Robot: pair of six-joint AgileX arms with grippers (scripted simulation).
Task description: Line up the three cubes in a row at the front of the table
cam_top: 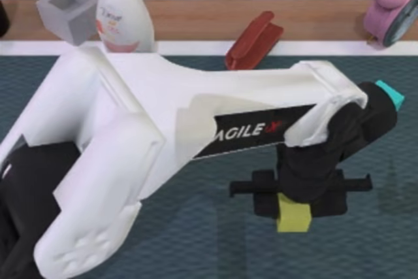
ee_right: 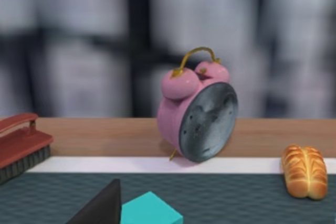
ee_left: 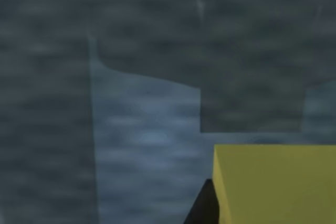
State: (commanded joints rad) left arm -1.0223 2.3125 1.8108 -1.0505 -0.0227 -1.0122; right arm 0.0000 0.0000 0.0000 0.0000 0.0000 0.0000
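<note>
Left gripper point(cam_top: 292, 204) pinching the small yellow cube point(cam_top: 293, 214) between its black fingers, reaching out over the table point(cam_top: 196, 227) mat from the top view's left side. Holding the yellow cube right of the mat's middle, well toward the near edge from the white edge strip point(cam_top: 196, 48). Showing, in the left wrist view, one flat yellow face of that cube point(ee_left: 275, 184) beside a black finger point(ee_left: 203, 205), above the woven mat point(ee_left: 142, 129).

Teal cube point(cam_top: 390, 95) lying on the mat farther back than the yellow cube, nearer the white edge strip and toward the top view's right, partly covered by the left arm's black wrist. Appearing again in the right wrist view point(ee_right: 149, 210), just in front of the white strip point(ee_right: 157, 164). Third, pale yellow-green cube not visible in any view.

Right gripper: cannot tell from these pictures whether spread or pressed together; only a dark wedge showing beside the teal cube in the right wrist view.

Standing along the wooden band point(cam_top: 196, 17) behind the white strip: grey hollow block point(cam_top: 68, 11), lotion bottle point(cam_top: 123, 14), red brush point(cam_top: 254, 40), pink alarm clock point(cam_top: 392, 8). Bread loaf point(ee_right: 303, 170) lying across the strip, beside the clock point(ee_right: 198, 113).
</note>
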